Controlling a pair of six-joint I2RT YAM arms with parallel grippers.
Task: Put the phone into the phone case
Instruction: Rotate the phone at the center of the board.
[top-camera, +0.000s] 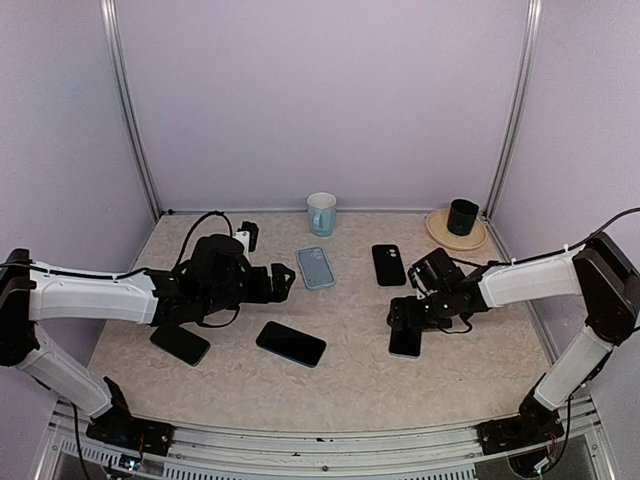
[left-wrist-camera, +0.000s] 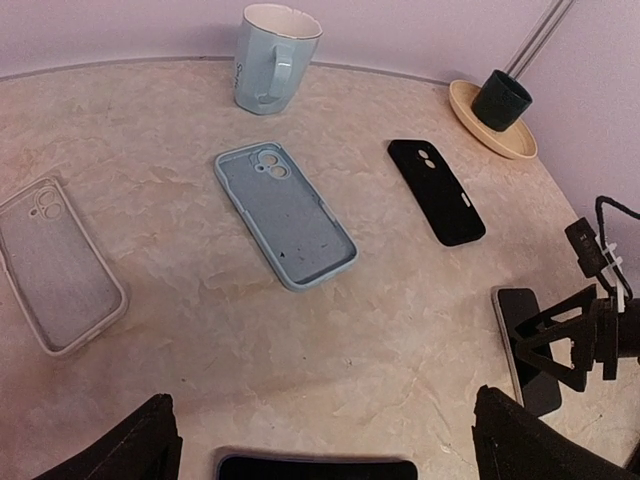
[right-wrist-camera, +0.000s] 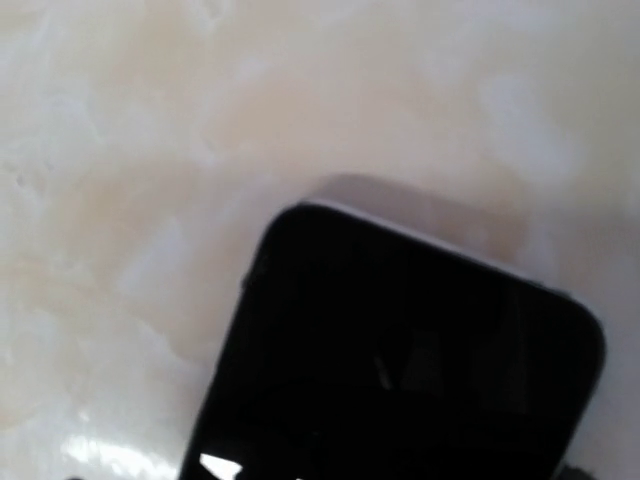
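Three dark phones lie flat on the table: one in the middle (top-camera: 290, 343), one at the left (top-camera: 180, 343), one at the right (top-camera: 405, 342). A blue case (top-camera: 315, 267) and a black case (top-camera: 388, 264) lie open side up further back. My left gripper (top-camera: 281, 281) is open and empty, above the table just behind the middle phone (left-wrist-camera: 315, 468); the blue case (left-wrist-camera: 285, 212) lies ahead of it, with a clear case (left-wrist-camera: 55, 265) to its left. My right gripper (top-camera: 405, 314) is low over the right phone (right-wrist-camera: 400, 370); its fingers do not show in its wrist view.
A light blue mug (top-camera: 321, 212) stands at the back centre. A dark cup (top-camera: 462, 216) stands on a tan plate (top-camera: 443, 234) at the back right. Walls close the table on three sides.
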